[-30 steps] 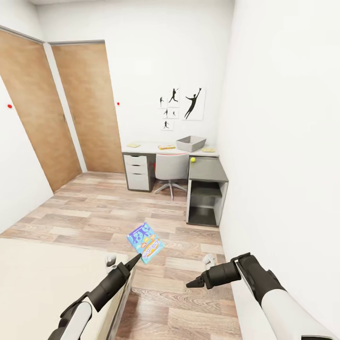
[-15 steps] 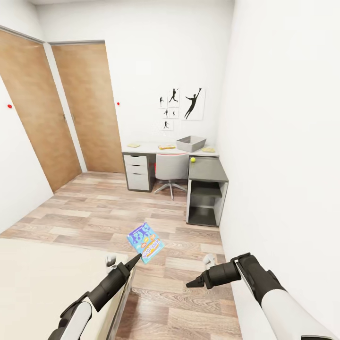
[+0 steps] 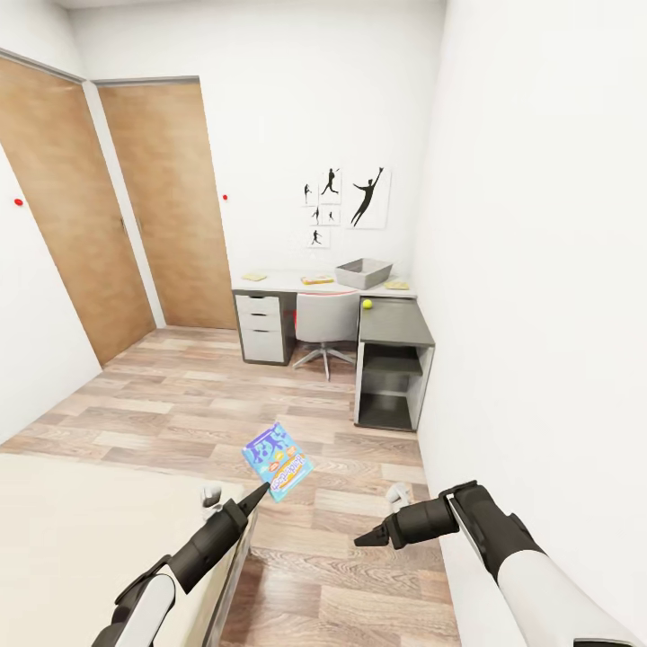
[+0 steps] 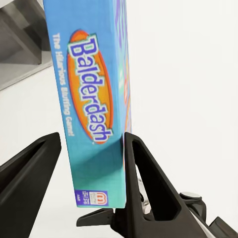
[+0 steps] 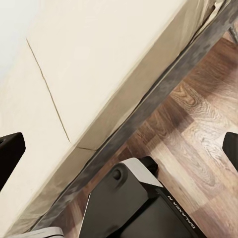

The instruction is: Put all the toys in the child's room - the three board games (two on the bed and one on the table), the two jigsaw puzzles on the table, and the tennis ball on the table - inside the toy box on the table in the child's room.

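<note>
My left gripper is shut on a teal-blue board game and holds it up over the wood floor just past the bed's corner. In the left wrist view the box reads "Balderdash" and stands on edge between the black fingers. My right gripper hovers open and empty over the floor by the right wall. Far ahead, the light-grey toy box sits on the table. A tennis ball lies on the table's dark grey side part. Three small flat toys on the pale top are too small to tell apart.
A grey chair is pushed under the table. Two wooden doors stand at the left. The bed takes the lower left, and its edge shows in the right wrist view. A white wall runs close along my right.
</note>
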Robot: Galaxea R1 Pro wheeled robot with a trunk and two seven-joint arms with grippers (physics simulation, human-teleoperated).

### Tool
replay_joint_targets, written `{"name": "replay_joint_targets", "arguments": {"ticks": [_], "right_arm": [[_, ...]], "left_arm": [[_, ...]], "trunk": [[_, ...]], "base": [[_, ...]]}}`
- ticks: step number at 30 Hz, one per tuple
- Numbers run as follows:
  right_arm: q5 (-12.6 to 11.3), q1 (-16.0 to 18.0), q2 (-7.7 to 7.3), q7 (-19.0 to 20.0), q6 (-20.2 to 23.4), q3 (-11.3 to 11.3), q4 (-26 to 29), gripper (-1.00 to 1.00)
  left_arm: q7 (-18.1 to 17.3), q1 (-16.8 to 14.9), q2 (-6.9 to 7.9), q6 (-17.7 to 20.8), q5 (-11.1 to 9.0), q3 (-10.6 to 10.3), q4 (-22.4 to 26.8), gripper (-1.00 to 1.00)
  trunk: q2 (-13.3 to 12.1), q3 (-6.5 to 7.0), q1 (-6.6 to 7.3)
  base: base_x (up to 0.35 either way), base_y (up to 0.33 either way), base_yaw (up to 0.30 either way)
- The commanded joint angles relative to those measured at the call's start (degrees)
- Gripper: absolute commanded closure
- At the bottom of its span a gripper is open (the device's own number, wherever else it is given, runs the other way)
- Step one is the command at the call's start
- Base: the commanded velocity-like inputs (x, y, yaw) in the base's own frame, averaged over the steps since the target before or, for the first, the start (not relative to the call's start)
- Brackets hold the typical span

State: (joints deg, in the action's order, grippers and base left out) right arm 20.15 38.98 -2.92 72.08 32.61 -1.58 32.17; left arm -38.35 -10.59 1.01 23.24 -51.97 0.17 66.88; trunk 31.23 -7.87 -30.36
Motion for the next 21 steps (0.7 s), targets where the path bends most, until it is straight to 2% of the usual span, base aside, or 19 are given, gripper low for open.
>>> {"name": "replay_joint_targets", "arguments": {"ticks": [1, 11, 21], "right_arm": [[0.33, 0.04, 0.03, 0.33, 0.52, -0.17, 0.08, -1.0], [0.36, 0.04, 0.02, 0.34, 0.53, -0.13, 0.08, -1.0], [0.41, 0.04, 0.07, 0.27, 0.53, -0.1, 0.08, -1.0]], "left_arm": [[-0.06, -0.04, 0.0, 0.49, -0.5, 0.02, 0.01, 1.0], [-0.06, -0.04, 0.02, 0.49, -0.5, 0.01, 0.01, 1.0], [-0.06, -0.04, -0.01, 0.49, -0.5, 0.02, 0.01, 1.0]], "trunk": [[0.1, -0.11, -0.02], [0.1, -0.11, -0.02], [0.1, -0.11, -0.02]], "base": [[0.0, 0.0, -0.021], [0.0, 0.0, -0.112], [0.0, 0.0, -0.025]]}}
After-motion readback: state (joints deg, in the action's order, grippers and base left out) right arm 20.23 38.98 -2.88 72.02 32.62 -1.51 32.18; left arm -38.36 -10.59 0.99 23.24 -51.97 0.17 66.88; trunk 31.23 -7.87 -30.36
